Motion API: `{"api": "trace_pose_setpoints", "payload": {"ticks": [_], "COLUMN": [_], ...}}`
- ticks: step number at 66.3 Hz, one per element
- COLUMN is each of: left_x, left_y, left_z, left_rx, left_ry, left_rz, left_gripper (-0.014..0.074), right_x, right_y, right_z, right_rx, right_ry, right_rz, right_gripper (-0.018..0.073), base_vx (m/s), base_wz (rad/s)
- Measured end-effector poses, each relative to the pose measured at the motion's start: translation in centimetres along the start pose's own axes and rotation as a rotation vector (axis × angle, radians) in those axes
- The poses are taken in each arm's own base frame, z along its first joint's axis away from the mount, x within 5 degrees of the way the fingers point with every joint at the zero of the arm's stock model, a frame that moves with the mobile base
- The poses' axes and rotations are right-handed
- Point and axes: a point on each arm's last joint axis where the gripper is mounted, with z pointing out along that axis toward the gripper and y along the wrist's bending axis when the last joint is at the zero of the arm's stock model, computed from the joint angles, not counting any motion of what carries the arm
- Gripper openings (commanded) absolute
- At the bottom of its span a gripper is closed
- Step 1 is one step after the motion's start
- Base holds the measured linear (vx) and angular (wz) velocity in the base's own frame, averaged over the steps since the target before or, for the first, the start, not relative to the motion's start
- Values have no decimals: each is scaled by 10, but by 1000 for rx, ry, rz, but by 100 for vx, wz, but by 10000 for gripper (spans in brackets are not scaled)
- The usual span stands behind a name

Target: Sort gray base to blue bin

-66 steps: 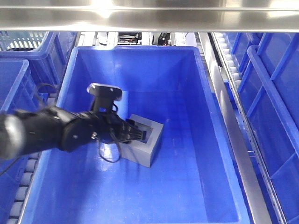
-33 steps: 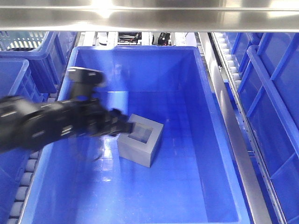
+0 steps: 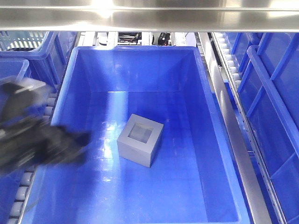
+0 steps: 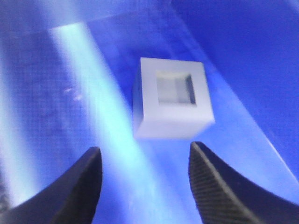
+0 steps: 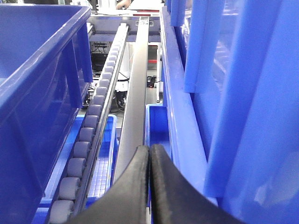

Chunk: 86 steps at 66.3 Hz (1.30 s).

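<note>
The gray base (image 3: 140, 140) sits on the floor of the blue bin (image 3: 74, 60), recess facing up, near the middle. In the left wrist view the gray base (image 4: 172, 97) lies ahead of my left gripper (image 4: 145, 154), which is open and empty and clear of the cube. In the front view the left arm (image 3: 37, 142) is a dark blur over the bin's left rim. My right gripper (image 5: 149, 150) is shut and empty, outside the bin beside a roller rail.
More blue bins stand at the left (image 3: 14, 70) and right (image 3: 275, 93). A pale mesh basket (image 3: 23, 41) is at the back left. Roller rails (image 5: 88, 135) and a metal rail (image 3: 233, 135) run alongside the bin. A steel beam (image 3: 149, 18) crosses overhead.
My left gripper has let go of the gray base and drawn back to the left, out over the bin's left rim. The cube stays on the bin floor.
</note>
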Motion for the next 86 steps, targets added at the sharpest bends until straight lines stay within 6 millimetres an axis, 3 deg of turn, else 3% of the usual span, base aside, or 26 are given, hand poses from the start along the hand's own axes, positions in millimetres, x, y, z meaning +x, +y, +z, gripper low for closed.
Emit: {"api": "trace_pose_setpoints", "payload": {"ticks": [26, 45, 60, 75, 86], "left_x": [63, 82, 85, 85, 85], "left_y": [18, 24, 24, 24, 24], "left_z": [-88, -132, -139, -139, -139], "left_rx": [14, 44, 37, 36, 36], "left_ry": [-212, -423, -463, -463, -463], "left_rz": [38, 54, 111, 115, 117], "left_gripper": [405, 349, 244, -6, -7], "right_x": [0, 0, 0, 0, 0], "right_y": [0, 0, 0, 0, 0], "right_z": [0, 0, 0, 0, 0], "right_rx": [0, 0, 0, 0, 0], "right_ry": [0, 0, 0, 0, 0], "right_rz": [0, 0, 0, 0, 0], "right_gripper": [-9, -9, -9, -9, -9], "base_vx": [0, 0, 0, 0, 0], "base_wz": [0, 0, 0, 0, 0]}}
